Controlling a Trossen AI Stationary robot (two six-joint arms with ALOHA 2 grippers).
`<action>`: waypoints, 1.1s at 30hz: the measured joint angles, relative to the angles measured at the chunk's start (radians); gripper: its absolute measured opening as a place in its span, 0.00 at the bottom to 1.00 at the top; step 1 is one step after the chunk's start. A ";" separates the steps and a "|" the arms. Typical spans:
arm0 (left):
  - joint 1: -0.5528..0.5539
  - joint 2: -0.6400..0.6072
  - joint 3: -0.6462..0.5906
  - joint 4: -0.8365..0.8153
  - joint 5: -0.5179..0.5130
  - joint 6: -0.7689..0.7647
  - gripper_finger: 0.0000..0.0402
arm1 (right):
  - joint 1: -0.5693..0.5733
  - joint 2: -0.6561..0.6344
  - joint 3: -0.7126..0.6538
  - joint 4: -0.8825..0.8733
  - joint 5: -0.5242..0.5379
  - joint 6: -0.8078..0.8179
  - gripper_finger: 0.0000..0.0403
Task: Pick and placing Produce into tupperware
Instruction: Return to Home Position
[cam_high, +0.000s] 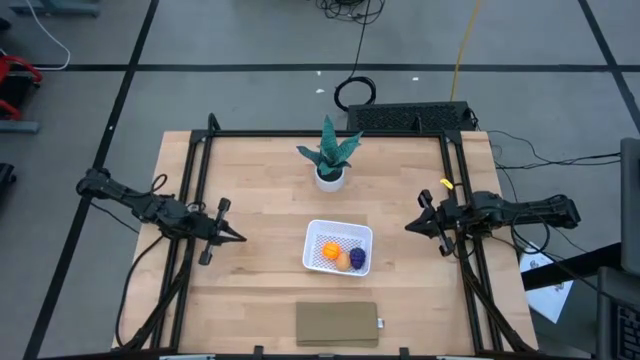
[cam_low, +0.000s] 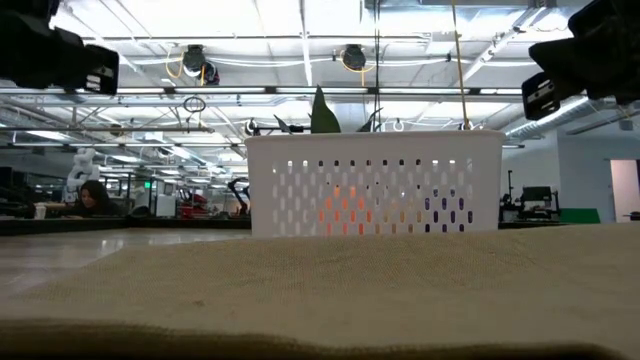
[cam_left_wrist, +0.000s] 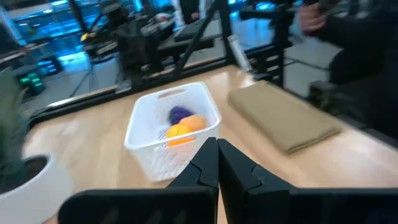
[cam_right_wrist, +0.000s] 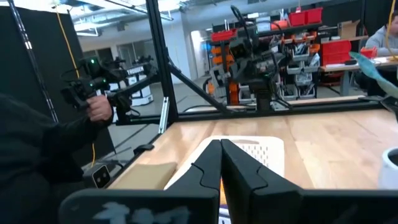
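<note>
The white square tupperware (cam_high: 338, 246) stands on the table's middle, its perforated wall facing the low view (cam_low: 373, 183). Inside it lie the orange ball (cam_high: 330, 251), the tan-yellow oval (cam_high: 343, 260) and the dark purple lump (cam_high: 357, 259); the left wrist view shows them too (cam_left_wrist: 180, 129). My left gripper (cam_high: 240, 238) hovers shut over the table left of the tupperware, empty. My right gripper (cam_high: 409, 226) hovers shut to the tupperware's right, empty, and points at it (cam_right_wrist: 219, 144).
A green potted plant (cam_high: 330, 158) stands behind the tupperware toward the far edge. A flat tan-brown pad (cam_high: 337, 323) lies at the near edge. A person holding a device shows beyond the table (cam_right_wrist: 93, 109). Black frame rails run along both table sides.
</note>
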 joint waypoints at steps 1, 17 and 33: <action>0.000 -0.007 -0.010 0.002 -0.019 -0.001 0.00 | 0.000 0.000 -0.001 0.006 0.000 0.001 0.00; 0.008 -0.202 -0.061 -0.087 -0.092 -0.007 0.00 | 0.000 0.000 -0.003 0.020 0.022 0.003 0.00; 0.181 -0.201 -0.062 -0.122 0.049 -0.002 0.00 | -0.028 0.005 -0.033 0.041 0.061 0.029 0.00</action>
